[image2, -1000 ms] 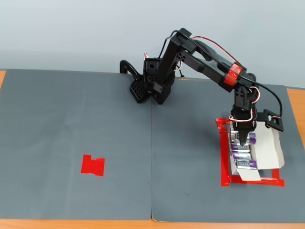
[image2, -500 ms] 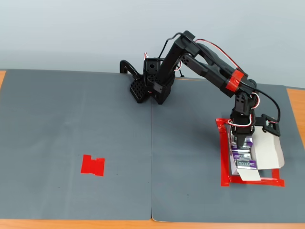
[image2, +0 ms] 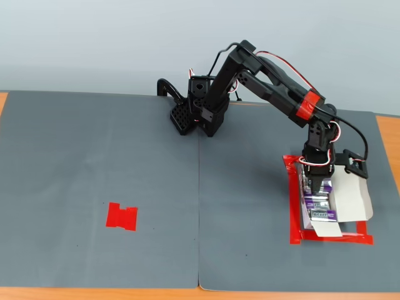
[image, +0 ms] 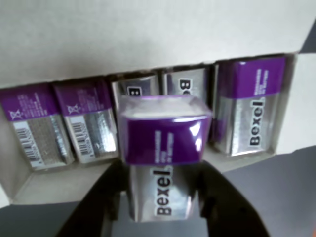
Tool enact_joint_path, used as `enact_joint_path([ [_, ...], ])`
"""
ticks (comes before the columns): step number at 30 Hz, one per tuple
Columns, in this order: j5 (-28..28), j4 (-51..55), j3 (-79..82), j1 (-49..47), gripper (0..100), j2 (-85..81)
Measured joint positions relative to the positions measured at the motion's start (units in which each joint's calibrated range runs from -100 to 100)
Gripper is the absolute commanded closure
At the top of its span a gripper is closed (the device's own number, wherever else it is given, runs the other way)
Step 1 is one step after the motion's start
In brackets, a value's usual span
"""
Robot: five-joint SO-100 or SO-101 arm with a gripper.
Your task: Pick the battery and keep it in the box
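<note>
Gripper (image: 160,197) pinching the battery (image: 163,148): in the wrist view its two dark fingers (image: 210,202) press against the battery's silver lower sides, "Bexel" lettering readable between them, purple end up and toward the camera. Held battery sits in front of and partly over the row already in the box (image: 148,34), covering the middle of that row. Five batteries visible in the row: two at left with purple tops and barcodes, two in the centre largely hidden behind the held one, one at right (image: 252,106) showing the "Bexel" label. White back flap of the box fills the upper part of the wrist view; front wall runs low across the frame, grey mat (image: 276,187) showing at lower right. Fixed view: gripper (image2: 320,185) pointed down over the upper part of the box (image2: 352,199), batteries in the box visible as a purple and silver column below it. Box lies inside a red tape frame (image2: 292,212) on the right-hand grey mat (image2: 250,212). Arm reaches from its black base (image2: 194,115) at the rear centre of the table (image2: 387,134). A red tape patch (image2: 122,216) sits well apart on the left mat.
</note>
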Motion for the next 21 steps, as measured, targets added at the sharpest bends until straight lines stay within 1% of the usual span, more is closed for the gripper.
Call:
enact_joint_path([
  [4, 0.00, -1.04, 0.00, 0.00, 91, 0.00],
  [12, 0.00, -1.04, 0.00, 0.00, 79, 0.00],
  [21, 0.00, -1.21, -0.09, 0.00, 79, 0.00],
])
